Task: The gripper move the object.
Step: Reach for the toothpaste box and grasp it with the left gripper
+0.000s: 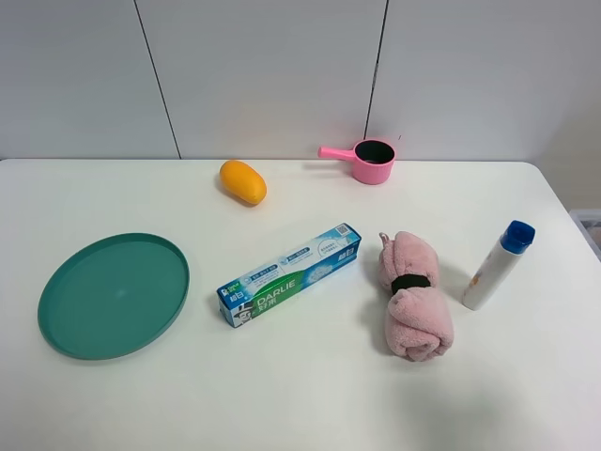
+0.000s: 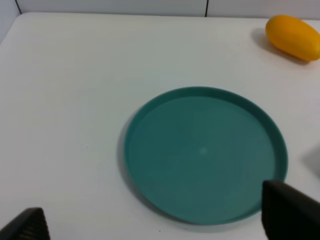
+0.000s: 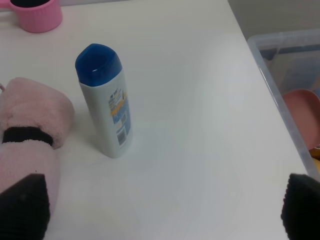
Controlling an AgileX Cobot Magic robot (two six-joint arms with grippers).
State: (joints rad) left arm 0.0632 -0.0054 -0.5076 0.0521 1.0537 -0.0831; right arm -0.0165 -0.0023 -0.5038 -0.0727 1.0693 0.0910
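Note:
The blue, white and green "DARLIE" toothpaste box (image 1: 289,274) lies flat and slanted in the middle of the white table (image 1: 282,395), between the green plate and the pink towel. It shows in neither wrist view. No arm or gripper shows in the exterior high view. In the left wrist view my left gripper (image 2: 156,221) shows only two black fingertips (image 2: 290,210), wide apart, over the near edge of the green plate (image 2: 202,152). In the right wrist view my right gripper (image 3: 161,207) shows two black fingertips (image 3: 22,205), wide apart and empty, near the white bottle (image 3: 107,112).
A green plate (image 1: 115,293) lies at the left. An orange-yellow fruit (image 1: 243,181) and a pink ladle cup (image 1: 371,160) are at the back. A rolled pink towel (image 1: 413,296) lies and a white bottle with a blue cap (image 1: 497,263) stands at the right. A clear bin (image 3: 290,75) stands beyond the table's right edge.

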